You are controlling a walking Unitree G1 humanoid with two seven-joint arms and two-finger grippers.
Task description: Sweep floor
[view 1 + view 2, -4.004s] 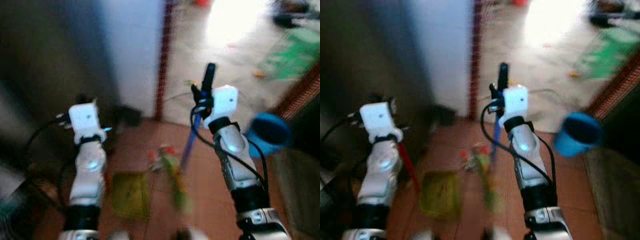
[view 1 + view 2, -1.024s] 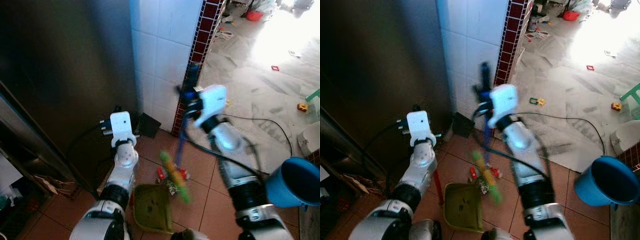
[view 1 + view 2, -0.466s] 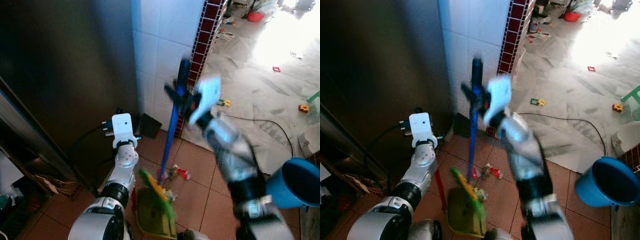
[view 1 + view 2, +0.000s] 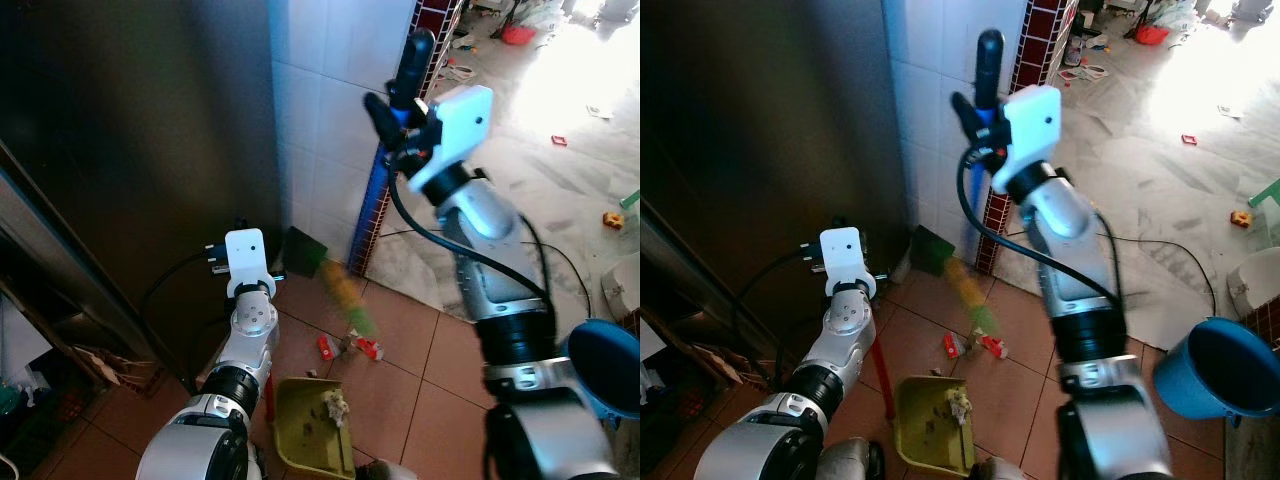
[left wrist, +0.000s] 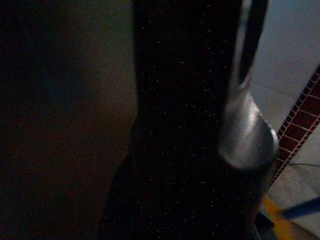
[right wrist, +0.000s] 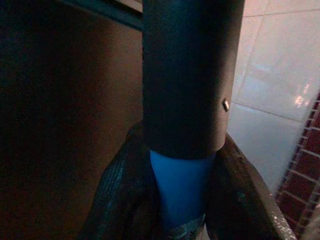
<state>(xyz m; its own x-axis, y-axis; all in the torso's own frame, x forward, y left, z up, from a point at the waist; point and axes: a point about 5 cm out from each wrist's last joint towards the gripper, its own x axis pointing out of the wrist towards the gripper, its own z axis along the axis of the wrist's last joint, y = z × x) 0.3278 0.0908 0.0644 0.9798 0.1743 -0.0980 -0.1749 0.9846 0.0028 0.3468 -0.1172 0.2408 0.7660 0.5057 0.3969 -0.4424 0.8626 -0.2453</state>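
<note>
Dustpan [image 4: 314,424] sits nearest me on the terracotta floor tiles [image 4: 420,420], yellow-green, with a clump of dust and scraps in it. A red handle [image 4: 883,372] rises from it toward my left gripper [image 4: 215,257], whose fingers I cannot tell apart or together (its wrist view is nearly black). Beyond the pan lie red scraps [image 4: 365,346]. My right gripper [image 4: 395,105] is clamped on the broom [image 4: 382,200], raised high: black grip, blue shaft, blurred green-yellow head [image 4: 347,292] lifted off the tiles. A blue bucket [image 4: 1214,368] stands at my right. Behind are a dark panel [image 4: 130,140], a white tiled wall [image 4: 325,110] with a dark-red brick strip [image 4: 1030,40], then sunlit grey floor [image 4: 560,170] strewn with small bits.
</note>
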